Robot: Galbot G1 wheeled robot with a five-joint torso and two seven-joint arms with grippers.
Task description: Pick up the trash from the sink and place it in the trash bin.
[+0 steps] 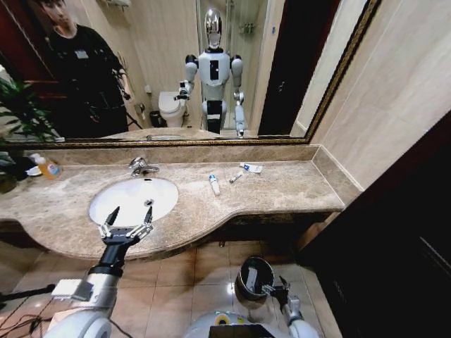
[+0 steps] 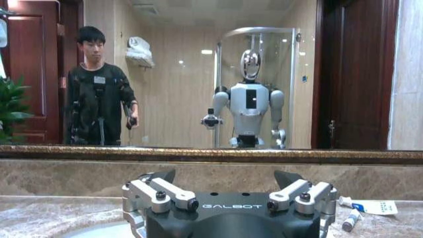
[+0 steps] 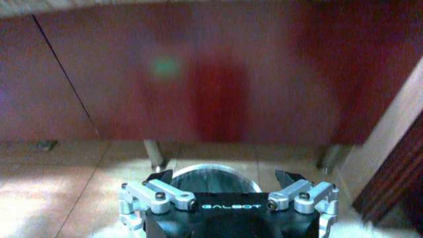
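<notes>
In the head view, the trash is lying on the beige marble tabletop to the right of the sink (image 1: 133, 201), not in the basin: a white bottle with a blue cap (image 1: 214, 184), a small tube (image 1: 235, 177) just beyond it, and a flat white packet (image 1: 251, 167) farther back near the mirror. These pieces are probably light and slick-skinned, the bottle stiff and apt to roll, the packet thin and hard to get under, so the bottle's middle, taken across its width, is looking like the safest hold. The left end effector (image 1: 126, 224) is hovering over the near rim of the sink with its fingers spread wide and nothing between them. The right end effector (image 1: 274, 287) is hanging low beside the trash bin (image 1: 254, 274) on the tiled floor. In the left wrist view, the left end effector (image 2: 225, 181) is gaping wide and empty, with the packet (image 2: 371, 207) and tube (image 2: 350, 220) lying well off to one side. In the right wrist view, the right end effector (image 3: 225, 179) is standing wide open and empty right over the bin's shiny rim (image 3: 205, 171).
</notes>
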